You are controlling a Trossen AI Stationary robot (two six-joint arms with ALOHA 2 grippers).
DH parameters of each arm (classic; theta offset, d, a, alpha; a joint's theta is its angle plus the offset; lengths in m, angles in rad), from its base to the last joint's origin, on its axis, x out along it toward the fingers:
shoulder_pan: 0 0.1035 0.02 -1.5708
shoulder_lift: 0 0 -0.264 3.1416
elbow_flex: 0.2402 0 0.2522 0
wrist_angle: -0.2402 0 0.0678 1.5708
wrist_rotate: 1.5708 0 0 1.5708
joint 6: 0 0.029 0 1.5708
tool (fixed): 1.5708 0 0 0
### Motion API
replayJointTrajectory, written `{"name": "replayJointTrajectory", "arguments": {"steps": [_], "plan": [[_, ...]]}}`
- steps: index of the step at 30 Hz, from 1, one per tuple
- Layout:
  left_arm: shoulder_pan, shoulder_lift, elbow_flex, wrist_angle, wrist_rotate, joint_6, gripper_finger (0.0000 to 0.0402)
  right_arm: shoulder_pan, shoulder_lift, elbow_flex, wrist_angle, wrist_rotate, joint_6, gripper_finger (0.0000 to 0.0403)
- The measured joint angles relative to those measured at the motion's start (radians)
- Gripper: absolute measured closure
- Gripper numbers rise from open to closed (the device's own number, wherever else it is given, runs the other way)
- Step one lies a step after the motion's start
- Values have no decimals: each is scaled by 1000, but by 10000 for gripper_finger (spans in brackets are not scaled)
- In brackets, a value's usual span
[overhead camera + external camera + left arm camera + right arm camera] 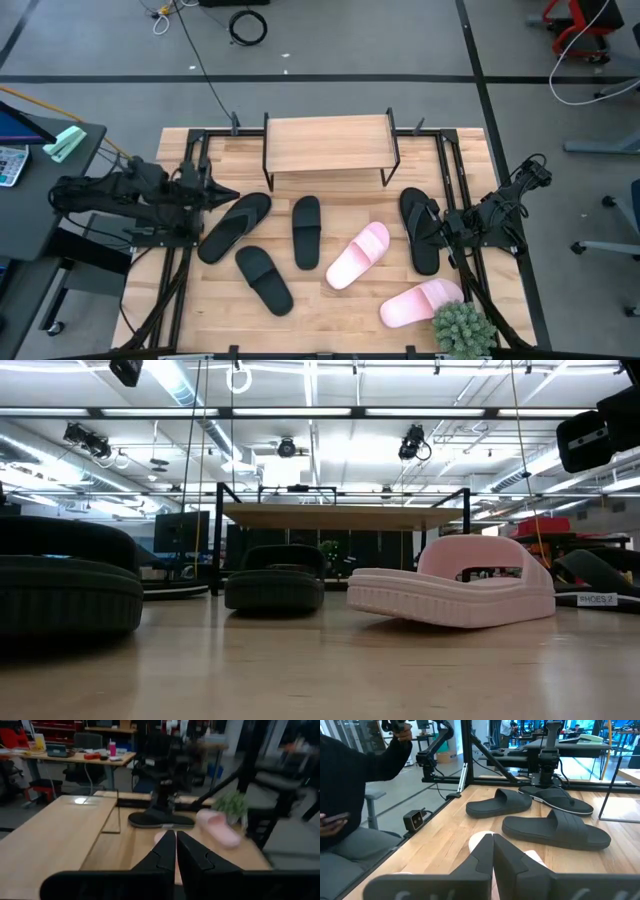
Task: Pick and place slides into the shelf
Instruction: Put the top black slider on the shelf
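The shelf [328, 145] stands at the table's far middle on thin black legs, its board bare. Two black flip-flops and two black slides lie flat on the table [235, 226] [265, 279] [307, 231] [420, 229], and two pink ones [358, 255] [421, 302] nearer the right. My left gripper [230, 192] is shut, level, at the far end of the leftmost black flip-flop, apart from it. In its wrist view the shut fingers [176, 840] point across the table. My right gripper [447, 232] is shut [493, 840] above the rightmost black flip-flop, raised off the table.
A small green plant [463, 328] stands at the near right corner beside a pink slide. Black frame rails [180, 250] [470, 200] run along both table sides. A person in dark clothes [350, 795] sits beyond the table's near edge.
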Motion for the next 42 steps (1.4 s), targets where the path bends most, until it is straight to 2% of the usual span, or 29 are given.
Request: {"name": "replayJointTrajectory", "arguments": {"steps": [4, 9, 18, 23, 36, 42], "plan": [[7, 33, -1, 7, -60, 139, 390, 0, 0, 0, 0, 0, 0, 389], [7, 59, -1, 23, -72, 146, 391, 0, 0, 0, 0, 0, 0, 389], [7, 120, -1, 28, -138, 262, 344, 0, 0, 0, 0, 0, 0, 389], [7, 158, -1, 33, -187, 269, 310, 0, 0, 0, 0, 0, 0, 389], [7, 221, -1, 51, -199, 130, 251, 0, 0, 0, 0, 0, 0, 389], [6, 272, -1, -11, -198, -36, 244, 0, 0, 0, 0, 0, 0, 389]]}}
